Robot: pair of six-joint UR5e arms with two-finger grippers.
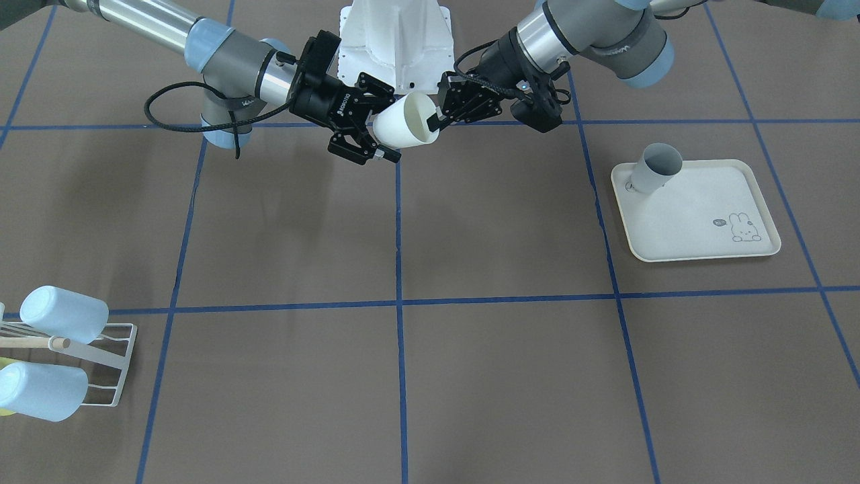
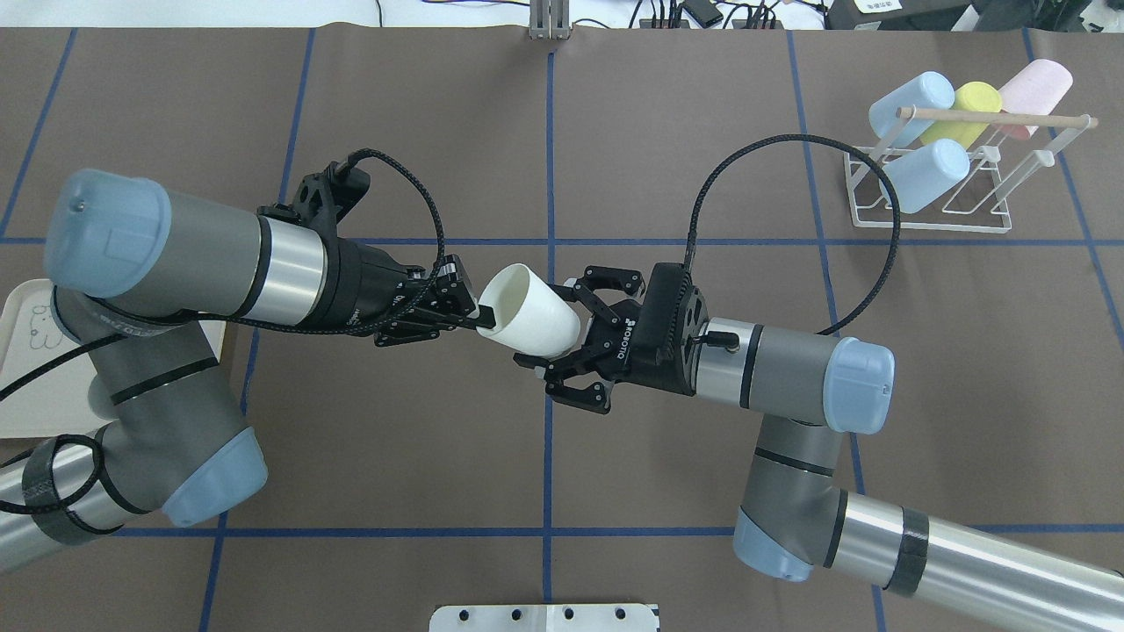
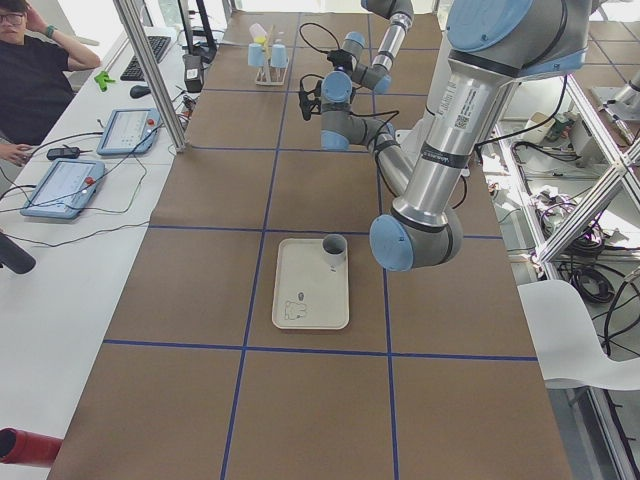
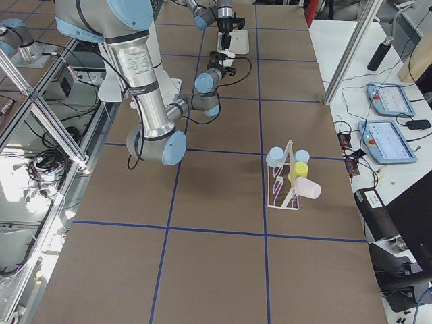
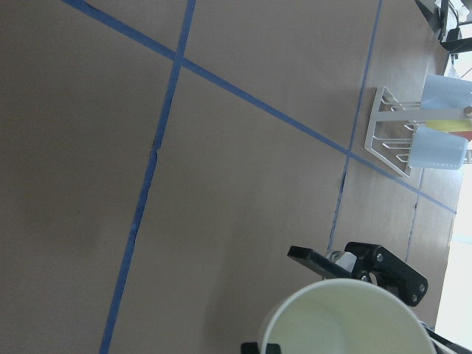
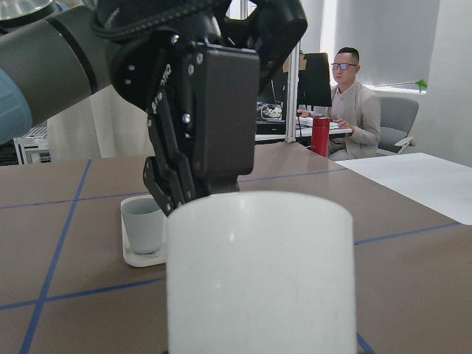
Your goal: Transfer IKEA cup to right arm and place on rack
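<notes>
1. I see the white cup (image 2: 536,316) in the air above the middle of the table, lying on its side between the two claws.
2. The left claw (image 2: 479,318) pinches the cup's rim, one finger inside the mouth and one outside.
3. The right claw (image 2: 553,326) is spread wide, its fingers flanking the cup's closed end. I cannot tell whether they touch it.
4. The rack (image 2: 931,215) stands well apart on the robot's right, with two blue cups, a yellow one and a pink one on it.
5. The front-facing and left views show the whole cream tray (image 1: 705,235), with a grey cup (image 1: 655,168) standing at its corner.
6. The left wrist camera looks into the cup's mouth. The right wrist camera sees only its outer side wall, with the left claw behind it.
</notes>
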